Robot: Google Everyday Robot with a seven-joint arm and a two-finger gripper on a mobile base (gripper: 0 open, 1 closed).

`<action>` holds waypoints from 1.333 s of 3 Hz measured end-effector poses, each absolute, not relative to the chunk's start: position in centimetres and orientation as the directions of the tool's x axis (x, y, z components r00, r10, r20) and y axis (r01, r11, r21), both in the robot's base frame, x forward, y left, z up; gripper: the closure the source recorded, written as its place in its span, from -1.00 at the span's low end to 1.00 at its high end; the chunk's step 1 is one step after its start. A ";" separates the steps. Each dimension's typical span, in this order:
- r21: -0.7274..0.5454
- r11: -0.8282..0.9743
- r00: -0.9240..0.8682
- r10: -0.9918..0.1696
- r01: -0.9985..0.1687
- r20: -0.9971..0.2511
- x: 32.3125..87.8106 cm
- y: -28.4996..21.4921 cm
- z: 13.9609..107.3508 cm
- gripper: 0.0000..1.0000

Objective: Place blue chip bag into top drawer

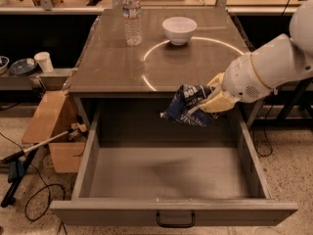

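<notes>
Camera view is showing the gripper (204, 104), right of centre, clamping the blue chip bag (182, 110) and hanging above the open top drawer (168, 173); lowering, then releasing, is probably coming next.

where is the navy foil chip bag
Camera view, right of centre: the crumpled navy foil chip bag hangs in the gripper, past the tabletop's front edge, above the open grey drawer.

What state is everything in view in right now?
Crumpled dark navy foil chip bag: held above the drawer.
Wide grey top drawer: pulled open.
Two-finger gripper: shut on the bag, above the drawer's right side.
Clear plastic water bottle: upright on tabletop.
White round bowl: upright on tabletop.
</notes>
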State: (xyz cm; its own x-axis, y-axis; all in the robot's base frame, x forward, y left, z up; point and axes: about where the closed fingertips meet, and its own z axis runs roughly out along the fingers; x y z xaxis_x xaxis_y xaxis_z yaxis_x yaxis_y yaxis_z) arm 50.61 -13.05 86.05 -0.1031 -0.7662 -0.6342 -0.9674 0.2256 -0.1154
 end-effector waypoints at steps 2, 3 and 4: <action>-0.116 0.279 -0.171 -0.814 -0.953 -0.556 53.0 -12.0 81.2 1.00; -0.116 0.279 -0.171 -0.814 -0.953 -0.556 53.0 -12.0 81.2 1.00; -0.138 0.274 -0.157 -0.821 -0.952 -0.549 52.6 -11.6 81.0 1.00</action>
State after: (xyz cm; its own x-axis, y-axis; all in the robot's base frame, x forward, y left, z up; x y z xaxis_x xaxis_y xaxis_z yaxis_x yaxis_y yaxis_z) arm 52.59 -11.55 80.96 -0.1569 -0.8209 -0.5491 -0.9517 0.2743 -0.1381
